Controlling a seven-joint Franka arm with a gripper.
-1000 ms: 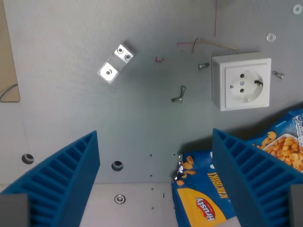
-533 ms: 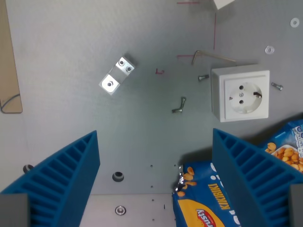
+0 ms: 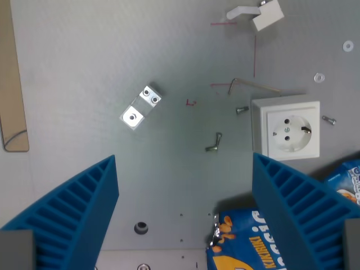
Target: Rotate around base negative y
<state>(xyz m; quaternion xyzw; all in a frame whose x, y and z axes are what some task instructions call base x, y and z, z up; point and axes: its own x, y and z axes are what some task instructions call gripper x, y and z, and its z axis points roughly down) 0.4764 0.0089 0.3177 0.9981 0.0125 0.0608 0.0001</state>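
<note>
Wrist view, looking straight down on a grey metal table (image 3: 84, 56), matte, with faint scratches. Gripper (image 3: 185, 219) at the bottom of frame, two blue ribbed fingers (image 3: 67, 219) spread wide and released, gripping nothing, bare table and a bag corner showing between them. Snack bag (image 3: 244, 247) at bottom, just beside the right finger on the wrist view's right, blue and yellow, peanuts pictured, yellow lettering running sideways, readable as "KIKIRIKI", larger white lettering partly hidden; more of the same bag peeking out past that finger at the right edge, blue with small white print, too small to read. White wall socket (image 3: 287, 132) lying face up above the right finger, two pin holes, no readable marking. Allen key (image 3: 253, 84) just above the socket, near its top edge. Small screws scattered: one (image 3: 214, 143) left of the socket, one (image 3: 242, 109) by its upper left corner, one (image 3: 330, 119) just off its right side. Two washers (image 3: 319, 77) toward the upper right. Shiny metal bracket (image 3: 140, 107) left of centre, tilted, screw holes on top, well apart from the socket. White plastic part (image 3: 256, 14) at the top edge. Red pen marks on the table: thin lines (image 3: 254, 56) near the key, a small scribble (image 3: 191, 103) at centre, not legible. Wooden strip (image 3: 11, 84) along the left edge, rounded lower corner. Dark round hole (image 3: 140, 228) in the table between the fingers, tiny dots nearby. Nothing of the room beyond the tabletop visible.
</note>
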